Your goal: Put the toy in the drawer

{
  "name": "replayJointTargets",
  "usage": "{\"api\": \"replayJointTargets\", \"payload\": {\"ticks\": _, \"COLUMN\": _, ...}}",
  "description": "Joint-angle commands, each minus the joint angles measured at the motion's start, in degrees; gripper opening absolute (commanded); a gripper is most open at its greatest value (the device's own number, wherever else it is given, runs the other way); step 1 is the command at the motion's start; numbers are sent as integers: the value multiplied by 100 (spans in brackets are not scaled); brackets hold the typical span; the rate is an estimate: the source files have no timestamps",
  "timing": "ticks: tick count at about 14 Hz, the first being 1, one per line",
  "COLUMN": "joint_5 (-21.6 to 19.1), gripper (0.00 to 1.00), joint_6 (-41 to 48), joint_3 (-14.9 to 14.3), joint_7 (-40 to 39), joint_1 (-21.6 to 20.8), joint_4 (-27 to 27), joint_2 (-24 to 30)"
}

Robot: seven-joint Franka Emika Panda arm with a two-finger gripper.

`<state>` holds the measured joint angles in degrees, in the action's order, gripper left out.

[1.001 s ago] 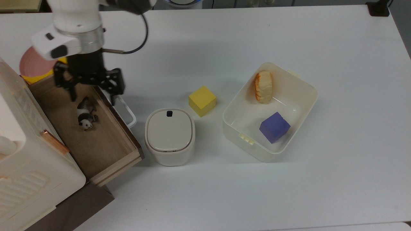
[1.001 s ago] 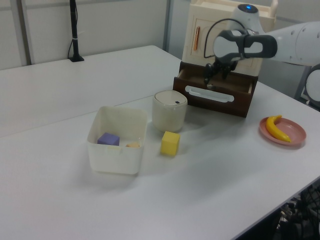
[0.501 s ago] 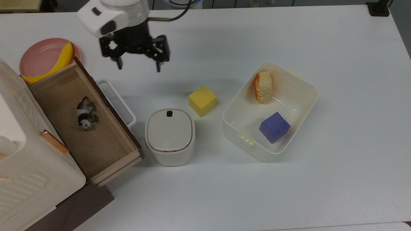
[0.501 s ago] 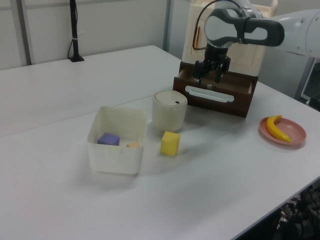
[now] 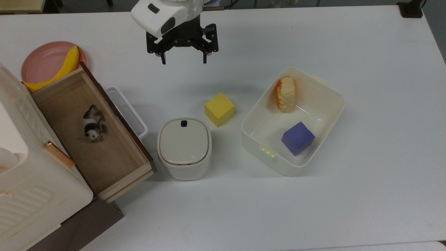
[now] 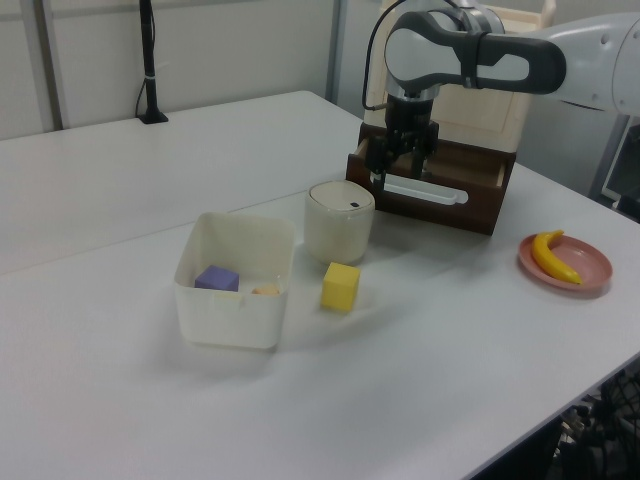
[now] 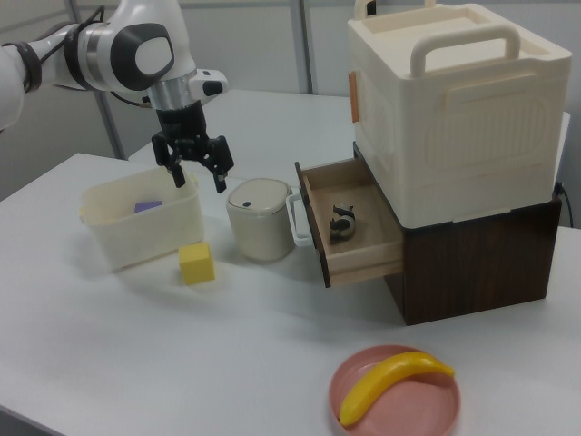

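The toy [image 5: 92, 123], a small black-and-white panda, lies inside the open drawer [image 5: 115, 164] at the top view's left; it also shows as a dark shape on the drawer floor [image 7: 342, 222] in the right view. The wooden drawer [image 7: 363, 263] is pulled out, and its white loop handle [image 5: 129, 108] faces the table. My gripper [image 5: 183, 59] hangs open and empty above bare table near the far edge, well to the right of the drawer in the top view. In the left view the gripper [image 6: 393, 169] is in front of the drawer [image 6: 480, 178].
A cream lidded bin [image 5: 184, 147] stands beside the drawer. A yellow cube [image 5: 219, 109] sits right of it. A cream tub [image 5: 324, 115] holds a purple cube [image 5: 298, 138] and a bread piece [image 5: 286, 94]. A pink plate [image 5: 41, 62] with a banana [image 5: 62, 68] lies behind the drawer.
My open gripper has risen out of the drawer and swung right in the top view, away from the panda, which stays lying in the drawer.
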<state>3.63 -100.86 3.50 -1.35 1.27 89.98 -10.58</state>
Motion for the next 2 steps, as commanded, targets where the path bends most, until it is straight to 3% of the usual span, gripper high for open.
{"api": "replayJointTargets", "payload": {"ticks": 1, "joint_5": 50, "gripper": 100, "joint_6": 109, "joint_3": -25, "joint_7": 109, "joint_1": -13, "joint_4": 240, "joint_2": 206}}
{"api": "replayJointTargets", "payload": {"ticks": 2, "joint_5": 50, "gripper": 100, "joint_6": 197, "joint_3": -25, "joint_7": 109, "joint_1": -13, "joint_4": 222, "joint_2": 214}}
